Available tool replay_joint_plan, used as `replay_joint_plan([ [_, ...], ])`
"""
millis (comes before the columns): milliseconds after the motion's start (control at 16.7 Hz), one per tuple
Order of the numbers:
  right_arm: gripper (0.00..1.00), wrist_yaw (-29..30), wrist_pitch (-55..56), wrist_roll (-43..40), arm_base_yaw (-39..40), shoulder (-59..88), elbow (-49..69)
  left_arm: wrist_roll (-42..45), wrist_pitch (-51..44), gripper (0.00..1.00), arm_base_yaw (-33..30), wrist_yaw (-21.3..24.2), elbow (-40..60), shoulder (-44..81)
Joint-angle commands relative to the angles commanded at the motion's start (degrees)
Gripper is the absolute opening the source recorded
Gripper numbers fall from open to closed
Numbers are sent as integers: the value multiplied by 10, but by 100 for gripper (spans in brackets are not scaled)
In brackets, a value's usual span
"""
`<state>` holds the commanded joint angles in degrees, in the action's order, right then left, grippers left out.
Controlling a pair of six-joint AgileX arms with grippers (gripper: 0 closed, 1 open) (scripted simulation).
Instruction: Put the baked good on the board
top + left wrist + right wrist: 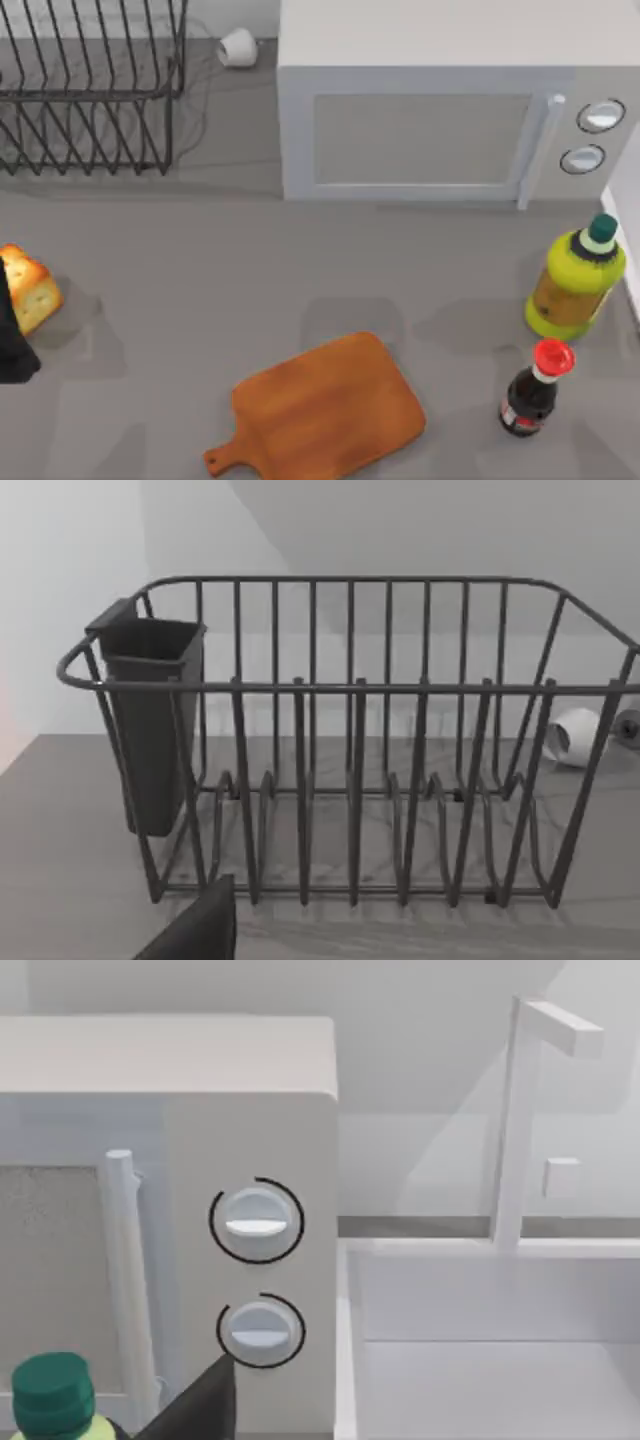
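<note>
The baked good (30, 290), a golden chunk of bread with a toasted crust, lies at the table's far left edge. A dark part of my left gripper (12, 340) shows right beside it at the edge of the top view, touching or nearly touching its near side. The reddish-brown board (330, 408) lies at the front middle, its handle pointing front-left, with nothing on it. A dark edge of my right gripper (197, 1408) shows in the right wrist view, facing the microwave's knobs (256, 1222).
A wire dish rack (90, 90) with a grey cutlery cup (150, 720) stands at the back left. The microwave (440, 110) fills the back right. A yellow-green bottle (577, 280) and a small dark red-capped bottle (533, 390) stand right of the board. A white sink (490, 1340) lies at far right.
</note>
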<state>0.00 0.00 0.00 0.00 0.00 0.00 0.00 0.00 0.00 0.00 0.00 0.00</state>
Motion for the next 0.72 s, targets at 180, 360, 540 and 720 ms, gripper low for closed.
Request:
replay_joint_plan([
  [180,100,0,0,0,0,0,0,3,-4,100,1,0,6,6],
  [360,100,0,0,0,0,0,0,30,-42,100,5,-2,58,60],
  [540,100,0,0,0,0,0,0,77,-110,100,9,-3,148,169],
  [720,100,0,0,0,0,0,0,136,-199,100,14,-3,259,331],
])
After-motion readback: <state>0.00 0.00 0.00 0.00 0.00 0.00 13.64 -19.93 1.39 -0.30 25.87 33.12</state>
